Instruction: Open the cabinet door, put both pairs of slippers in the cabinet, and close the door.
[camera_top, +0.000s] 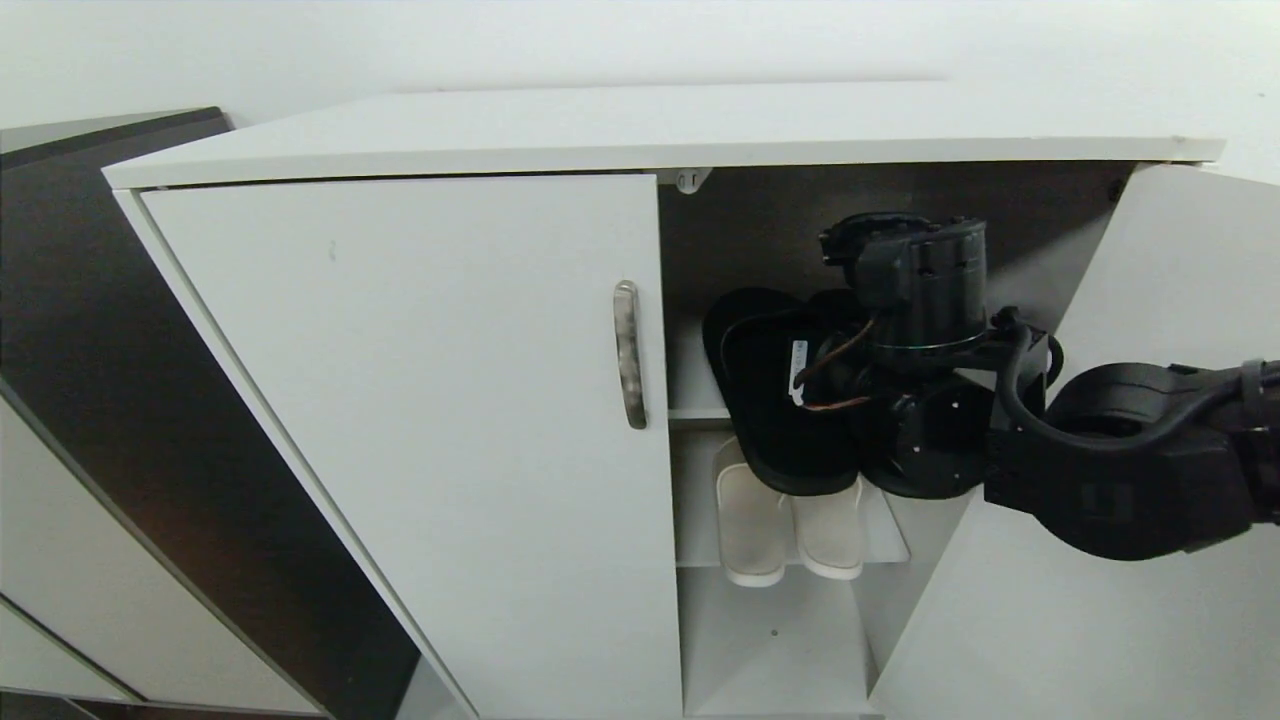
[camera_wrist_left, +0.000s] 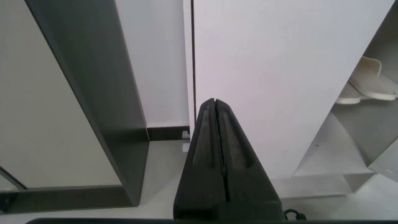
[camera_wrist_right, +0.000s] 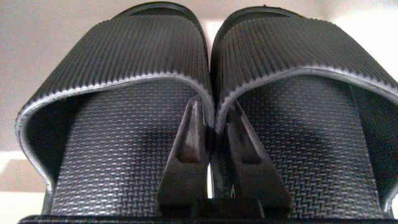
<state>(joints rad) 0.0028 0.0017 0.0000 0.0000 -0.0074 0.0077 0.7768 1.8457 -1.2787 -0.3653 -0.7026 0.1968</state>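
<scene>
Black ribbed slippers hang pinched by their touching inner edges in my right claw, heels cut off from sight. My wrist hides part of them at the opening of the cabinet. White slippers lie on the shelf just below. The left door is closed and the right door swung wide. My left claw is pressed together, near the closed door.

Bright even light, shadowed cabinet interior
</scene>
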